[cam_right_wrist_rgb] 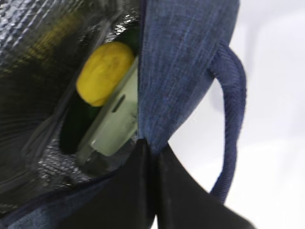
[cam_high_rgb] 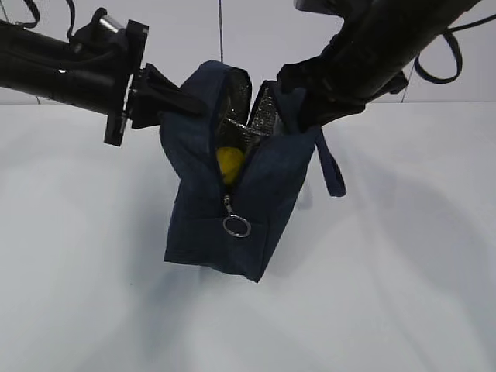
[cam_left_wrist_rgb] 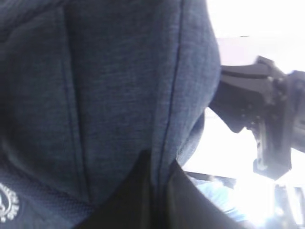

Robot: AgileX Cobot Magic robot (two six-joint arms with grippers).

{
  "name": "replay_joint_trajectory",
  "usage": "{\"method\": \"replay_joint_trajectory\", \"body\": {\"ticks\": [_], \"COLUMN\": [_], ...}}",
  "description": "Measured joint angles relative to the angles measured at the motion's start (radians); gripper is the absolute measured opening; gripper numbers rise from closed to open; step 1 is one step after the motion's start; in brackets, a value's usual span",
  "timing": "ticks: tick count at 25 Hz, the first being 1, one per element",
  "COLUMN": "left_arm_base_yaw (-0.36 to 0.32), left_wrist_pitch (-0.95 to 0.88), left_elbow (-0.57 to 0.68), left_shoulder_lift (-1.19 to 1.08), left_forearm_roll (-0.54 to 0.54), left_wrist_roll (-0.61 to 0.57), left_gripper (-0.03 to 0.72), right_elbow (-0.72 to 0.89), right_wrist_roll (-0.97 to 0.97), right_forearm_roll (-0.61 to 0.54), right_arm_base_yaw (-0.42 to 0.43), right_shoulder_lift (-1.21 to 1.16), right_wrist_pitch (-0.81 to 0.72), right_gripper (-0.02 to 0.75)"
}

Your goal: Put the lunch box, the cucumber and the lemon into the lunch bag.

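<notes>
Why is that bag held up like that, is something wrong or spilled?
Nothing has spilled. The lunch bag is pinched at both top edges by the left gripper and right gripper, gaping unzipped. The lemon, lunch box and cucumber sit inside.

the lunch bag (cam_high_rgb: 209, 225) was dark navy, with a fine woven, slightly heathered pattern on the fabric. its lining (cam_right_wrist_rgb: 33, 43) was silver foil with a small quilted grid. the ring pull (cam_high_rgb: 237, 226) of the zipper was shiny metal grey. the lemon (cam_right_wrist_rgb: 105, 71) was bright yellow. the cucumber (cam_right_wrist_rgb: 76, 126) was dark green. the lid of the lunch box (cam_right_wrist_rgb: 116, 119) was pale sage green. both arms were black, and the table (cam_high_rgb: 411, 287) was plain white.
</notes>
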State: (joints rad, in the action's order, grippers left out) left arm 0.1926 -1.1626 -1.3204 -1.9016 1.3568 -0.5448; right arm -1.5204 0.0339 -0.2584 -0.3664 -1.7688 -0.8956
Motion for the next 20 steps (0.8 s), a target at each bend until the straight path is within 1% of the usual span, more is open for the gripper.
{"method": "replay_joint_trajectory", "body": {"ticks": [4,7,9,12,14,20], "left_arm_base_yaw": [0.049,0.093,0.123,0.149,0.154,0.156], "left_wrist_pitch": [0.012,0.022,0.033,0.035,0.035,0.043], "left_elbow": [0.0,0.0,0.0,0.0,0.0,0.0], "left_shoulder_lift": [-0.032,-0.085,-0.118,-0.16,-0.174,-0.193], "left_forearm_roll": [0.049,0.111,0.163,0.225,0.235,0.243], "left_wrist_roll": [-0.015,-0.029,-0.048,-0.076,-0.085,-0.091], "left_gripper": [0.0,0.0,0.0,0.0,0.0,0.015], "right_elbow": [0.0,0.0,0.0,0.0,0.0,0.0], "right_wrist_roll": [-0.034,-0.078,-0.084,-0.103,-0.121,-0.192], "right_forearm_roll": [0.156,0.271,0.331,0.401,0.421,0.426], "right_arm_base_yaw": [0.0,0.0,0.0,0.0,0.0,0.0], "right_shoulder_lift": [0.013,0.013,0.013,0.013,0.013,0.013], "right_wrist_pitch": [-0.023,-0.051,-0.074,-0.095,-0.097,-0.089], "right_gripper": [0.018,0.018,0.018,0.018,0.018,0.018]}}
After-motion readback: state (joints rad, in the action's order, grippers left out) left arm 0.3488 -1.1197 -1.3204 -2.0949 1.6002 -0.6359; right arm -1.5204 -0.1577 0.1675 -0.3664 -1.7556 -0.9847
